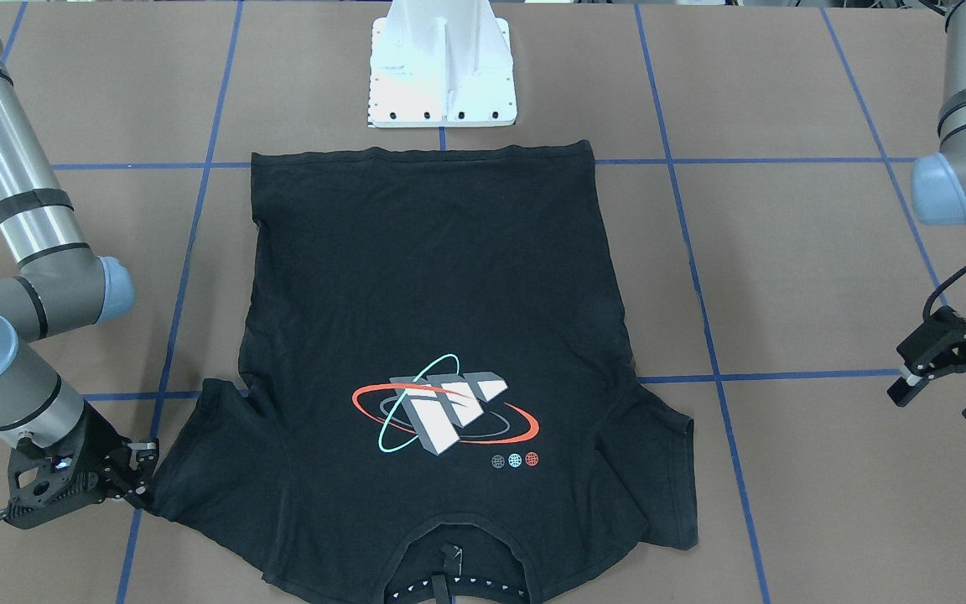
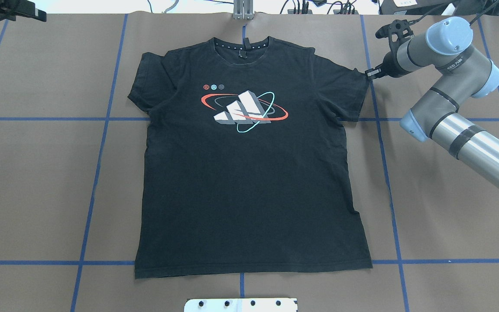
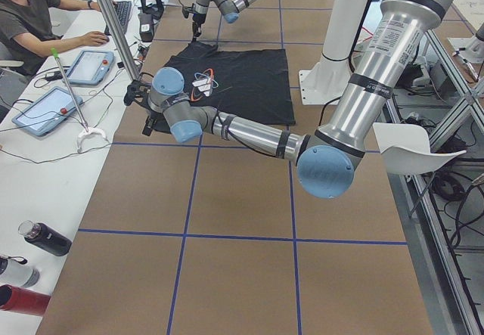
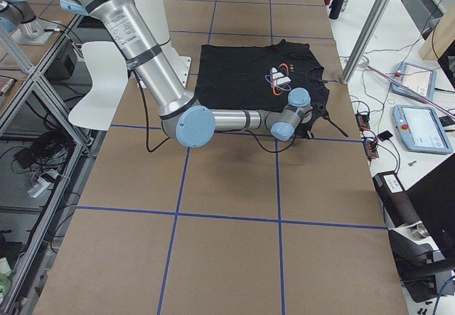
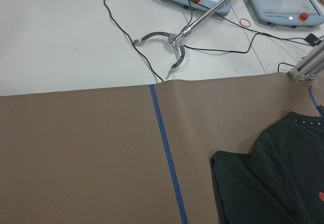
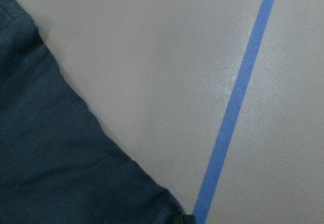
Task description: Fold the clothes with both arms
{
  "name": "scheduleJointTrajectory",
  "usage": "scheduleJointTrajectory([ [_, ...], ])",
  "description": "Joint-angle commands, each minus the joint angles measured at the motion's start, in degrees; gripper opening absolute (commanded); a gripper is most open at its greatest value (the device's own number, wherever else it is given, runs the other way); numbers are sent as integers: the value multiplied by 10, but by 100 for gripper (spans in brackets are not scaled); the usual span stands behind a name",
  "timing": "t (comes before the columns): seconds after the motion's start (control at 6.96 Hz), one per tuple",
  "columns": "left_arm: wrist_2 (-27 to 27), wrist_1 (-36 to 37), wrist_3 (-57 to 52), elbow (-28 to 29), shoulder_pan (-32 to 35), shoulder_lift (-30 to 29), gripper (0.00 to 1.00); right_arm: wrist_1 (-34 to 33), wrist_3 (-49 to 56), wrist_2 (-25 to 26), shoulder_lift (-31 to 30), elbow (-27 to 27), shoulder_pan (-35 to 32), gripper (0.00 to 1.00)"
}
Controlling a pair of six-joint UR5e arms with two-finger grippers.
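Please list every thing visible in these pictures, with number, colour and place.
T-shirt: one, black, flat at table centre, logo up.
table: one, brown with blue tape grid, under everything.
base plate: one, white, at table's robot edge.
pendants: two, blue-grey, on white bench.
grabber stick: one, metal, on bench.
bottles: three, black, pale, red, bench end.
person: one, seated at bench.
arms: two, silver-grey, blue caps, either side.
left gripper: one, black, open, off the shirt.
right gripper: one, black, at sleeve tip, jaws unclear.
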State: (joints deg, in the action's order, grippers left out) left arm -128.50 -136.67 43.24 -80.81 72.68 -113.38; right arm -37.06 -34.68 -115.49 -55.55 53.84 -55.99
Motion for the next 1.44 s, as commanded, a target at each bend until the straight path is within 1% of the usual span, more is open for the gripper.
scheduleJointTrajectory([
  [0.0,0,0,0,-1,0,0,100,1,-12,-4,1,6,-1,0],
  [0.14,0,0,0,-1,0,0,100,1,-15,-22,3,15,-9,0],
  [0.29,0,0,0,0,0,0,100,0,-33,-56,2,40,-22,0],
  [0.43,0,0,0,-1,0,0,100,0,-62,-77,2,63,-25,0],
  [0.57,0,0,-1,0,0,1,100,0,-87,-84,7,74,-22,0],
  [0.86,0,-1,0,-1,0,1,100,0,-171,-83,48,78,-2,0],
  [1.01,0,-1,0,0,1,1,100,-4,-207,-64,71,77,24,0],
  [1.15,0,-1,-2,0,1,2,100,-42,-214,-15,105,76,50,0],
  [1.29,0,-1,-2,0,2,2,100,-95,-228,36,144,67,74,0],
])
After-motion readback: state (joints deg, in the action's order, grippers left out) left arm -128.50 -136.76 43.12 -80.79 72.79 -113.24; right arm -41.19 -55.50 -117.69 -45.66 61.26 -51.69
